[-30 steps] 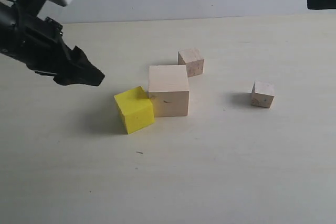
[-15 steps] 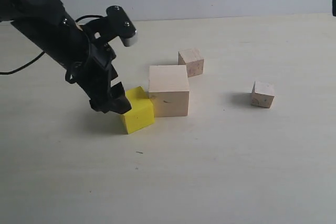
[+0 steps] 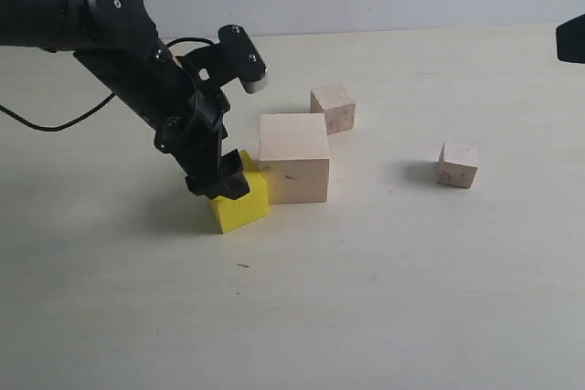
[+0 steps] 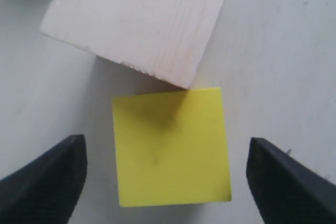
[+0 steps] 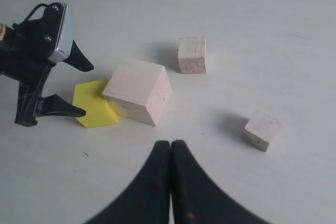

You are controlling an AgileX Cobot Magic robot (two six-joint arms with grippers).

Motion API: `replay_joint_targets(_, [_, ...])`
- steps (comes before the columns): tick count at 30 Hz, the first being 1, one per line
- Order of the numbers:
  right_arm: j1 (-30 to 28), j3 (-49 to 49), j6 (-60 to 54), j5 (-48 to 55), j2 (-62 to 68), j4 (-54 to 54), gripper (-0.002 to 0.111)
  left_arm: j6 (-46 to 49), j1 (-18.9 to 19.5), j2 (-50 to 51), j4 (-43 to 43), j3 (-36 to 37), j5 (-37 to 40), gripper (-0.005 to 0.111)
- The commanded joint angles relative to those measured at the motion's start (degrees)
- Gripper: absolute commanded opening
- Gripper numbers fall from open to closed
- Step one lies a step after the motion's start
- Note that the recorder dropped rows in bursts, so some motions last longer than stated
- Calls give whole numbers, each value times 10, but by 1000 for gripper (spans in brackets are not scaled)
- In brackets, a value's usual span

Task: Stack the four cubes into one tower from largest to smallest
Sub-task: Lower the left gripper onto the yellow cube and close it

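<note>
The large pale wood cube (image 3: 293, 157) sits mid-table, and the bright yellow cube (image 3: 240, 199) rests against its near-left corner. My left gripper (image 3: 219, 180) is open and straddles the yellow cube (image 4: 170, 146); a gap shows between each finger and the cube's sides. A smaller wood cube (image 3: 333, 108) stands just behind the large one (image 4: 139, 22). The smallest wood cube (image 3: 458, 164) sits alone to the right. My right gripper (image 5: 171, 148) is shut and empty, hovering high at the right edge of the exterior view, well away from the smallest cube (image 5: 261, 129).
All four cubes stand on a pale table (image 3: 366, 299). A black cable (image 3: 55, 123) trails from the left arm over the table at far left. The pale wall runs along the table's back edge.
My left arm swung in from the upper left and dropped over the yellow cube, fingers now on either side of it. The cubes have not moved.
</note>
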Motion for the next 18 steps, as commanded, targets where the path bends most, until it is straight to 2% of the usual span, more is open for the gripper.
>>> replay_joint_targets(1, [2, 2, 0, -5, -5, -4, 0, -4, -3, 20, -2, -4, -2, 80])
replay_joint_targets(18, [2, 2, 2, -10, -1, -4, 0, -4, -3, 56, -19, -4, -51, 79])
